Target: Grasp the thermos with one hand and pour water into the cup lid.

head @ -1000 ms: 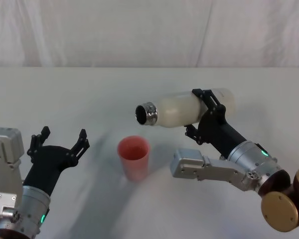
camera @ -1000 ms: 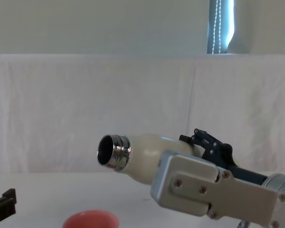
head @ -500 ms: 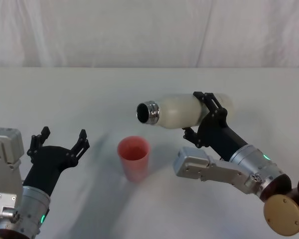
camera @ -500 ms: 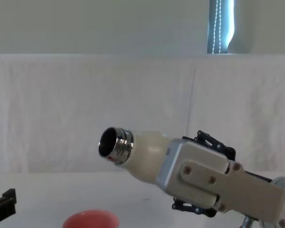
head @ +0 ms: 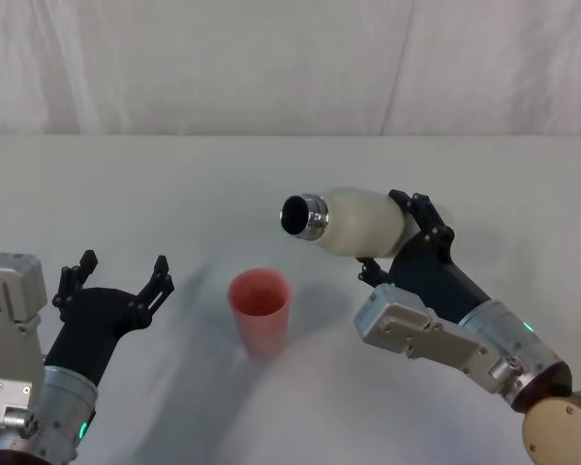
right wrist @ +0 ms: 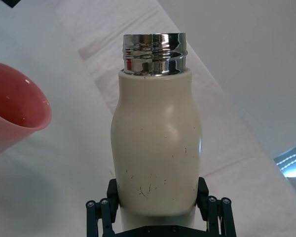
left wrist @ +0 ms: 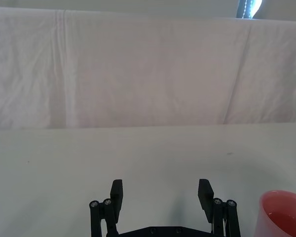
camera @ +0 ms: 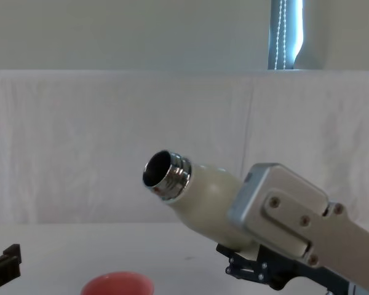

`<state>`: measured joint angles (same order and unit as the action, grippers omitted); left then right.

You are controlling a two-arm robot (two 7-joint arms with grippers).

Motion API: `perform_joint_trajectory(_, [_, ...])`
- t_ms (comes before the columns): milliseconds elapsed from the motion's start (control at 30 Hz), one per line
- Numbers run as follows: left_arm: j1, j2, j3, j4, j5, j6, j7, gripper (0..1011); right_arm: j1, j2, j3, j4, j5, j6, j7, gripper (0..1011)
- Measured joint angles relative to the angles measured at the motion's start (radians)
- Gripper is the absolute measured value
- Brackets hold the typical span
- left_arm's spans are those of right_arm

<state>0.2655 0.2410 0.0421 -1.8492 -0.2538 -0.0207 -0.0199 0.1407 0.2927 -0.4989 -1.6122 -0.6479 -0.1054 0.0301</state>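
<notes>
Turned since a second ago, the thermos [head: 358, 221] tilts mouth-up, clamped in the right gripper [head: 399, 236], right of the cup lid [head: 259, 311]; left gripper [head: 116, 283] idles, fingers spread.

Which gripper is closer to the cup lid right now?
About even. The open left gripper idles to the left of the cup lid; the right gripper holds the thermos tilted above to its right.

right pincer [head: 399, 235] grips tilted thermos [head: 353, 222] | cup lid [head: 260, 310] upright | left pincer [head: 116, 276] spread
</notes>
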Motion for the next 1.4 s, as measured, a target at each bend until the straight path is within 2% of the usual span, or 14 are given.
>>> perform_joint_trajectory(333, [0.0,0.0,0.0,0.0,0.0,0.0,0.0,1001,-0.033,-0.015,0.035,0.003,0.075,-0.024,0.012,950])
perform_joint_trajectory(600, [0.0,0.0,0.0,0.0,0.0,0.0,0.0,1001,-0.061,-0.033,0.078,0.01,0.167,-0.041,0.038,950])
perform_joint_trajectory(833, [0.0,0.0,0.0,0.0,0.0,0.0,0.0,1001,-0.082,-0.056,0.125,0.009,0.278,-0.049,0.076,950])
perform_joint_trajectory(867, [0.0,0.0,0.0,0.0,0.0,0.0,0.0,1001,-0.082,-0.056,0.125,0.009,0.278,-0.049,0.076,950])
perform_joint_trajectory(933, [0.0,0.0,0.0,0.0,0.0,0.0,0.0,1001,-0.089,-0.066,0.143,0.007,0.328,-0.048,0.099,950])
perform_joint_trajectory(1400, [0.0,0.0,0.0,0.0,0.0,0.0,0.0,1001,-0.101,-0.107,0.187,0.007,0.504,-0.016,0.169,950])
